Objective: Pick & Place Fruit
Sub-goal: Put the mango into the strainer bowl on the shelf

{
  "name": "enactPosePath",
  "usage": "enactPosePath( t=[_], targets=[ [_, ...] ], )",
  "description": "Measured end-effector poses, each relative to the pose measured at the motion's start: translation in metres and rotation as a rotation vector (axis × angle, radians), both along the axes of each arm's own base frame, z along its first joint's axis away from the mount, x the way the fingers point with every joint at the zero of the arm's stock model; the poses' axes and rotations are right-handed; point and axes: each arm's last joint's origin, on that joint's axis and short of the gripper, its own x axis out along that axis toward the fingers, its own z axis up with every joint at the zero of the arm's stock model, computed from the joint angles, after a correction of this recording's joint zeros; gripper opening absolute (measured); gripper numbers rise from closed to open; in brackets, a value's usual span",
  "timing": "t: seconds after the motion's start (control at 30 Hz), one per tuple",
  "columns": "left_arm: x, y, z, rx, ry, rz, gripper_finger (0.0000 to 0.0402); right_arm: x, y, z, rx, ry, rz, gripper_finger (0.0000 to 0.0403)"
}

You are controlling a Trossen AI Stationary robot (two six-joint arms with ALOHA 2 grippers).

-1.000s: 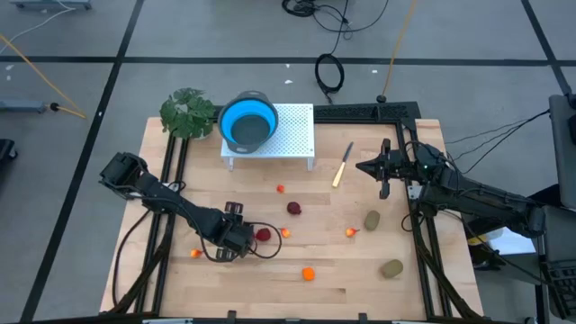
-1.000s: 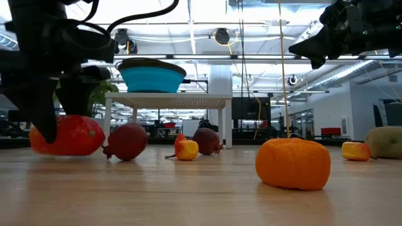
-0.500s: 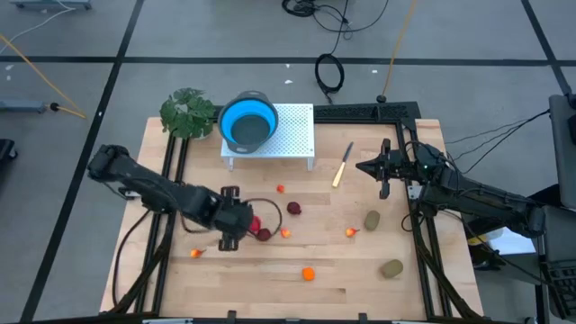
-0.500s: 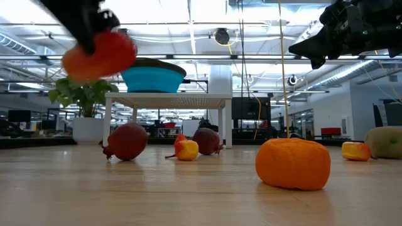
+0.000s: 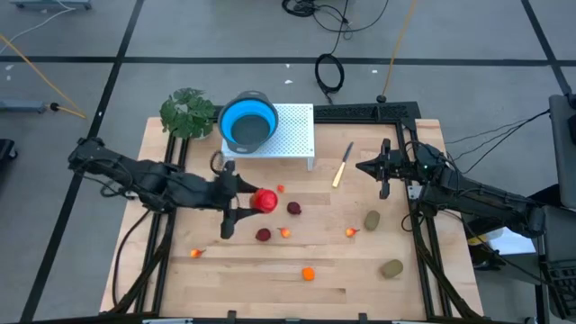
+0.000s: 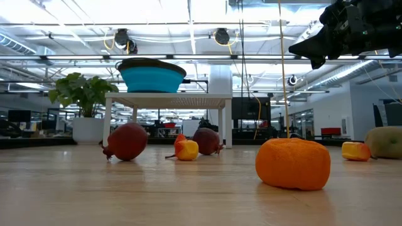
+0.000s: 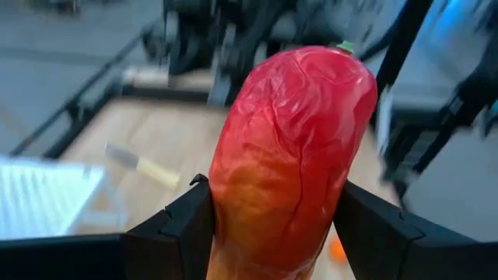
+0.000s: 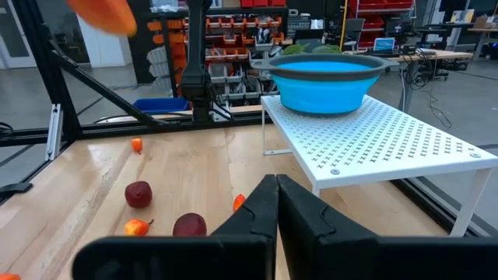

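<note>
While left end effector (image 5: 245,200) clamps red-orange piece (image 5: 264,200): two dark red balls (image 5: 293,208), two olive-brown ovals (image 5: 372,220).

bright, even indoor light falls from rows of ceiling strip lights (image 6: 207,12), which glare white in the low view. seen from above, shadows on the table (image 5: 360,279) are soft and short. the left wrist view is motion-blurred behind the sharp, glossy red-orange fruit (image 7: 292,155). in the low view the near orange ball (image 6: 293,164) is crisp, the room beyond softer. the right wrist view is clear, slightly bent at its edges.
</note>
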Motion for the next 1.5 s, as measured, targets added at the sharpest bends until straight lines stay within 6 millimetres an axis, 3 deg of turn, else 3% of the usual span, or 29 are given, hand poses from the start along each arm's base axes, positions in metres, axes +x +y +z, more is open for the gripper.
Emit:
enactPosePath(
  t=[0.37,0.57,0.87,1.07,1.27,1.5],
  targets=[
    [0.007,-0.009,0.042,0.010,-0.443,-0.240,0.0223,0.000,0.000,0.000,0.000,0.000,0.000,0.0000],
    [0.001,-0.012,0.064,0.015,-0.684,-0.373,0.0223,0.000,0.000,0.000,0.000,0.000,0.000,0.0000],
    [-0.001,-0.013,0.068,0.030,-0.745,-0.429,0.0223,0.000,0.000,0.000,0.000,0.001,0.000,0.0000],
    [0.005,-0.010,0.065,-0.076,-0.710,-0.290,0.0223,0.000,0.000,0.000,0.000,0.000,0.000,0.0000],
    [0.005,-0.002,0.066,-0.452,-0.700,-0.004,0.0223,0.000,0.000,0.000,0.001,0.001,0.000,0.0000],
    [0.005,0.004,0.065,-0.824,-0.733,0.203,0.0223,0.000,0.000,0.000,0.001,0.001,0.000,0.0000]
  ],
)
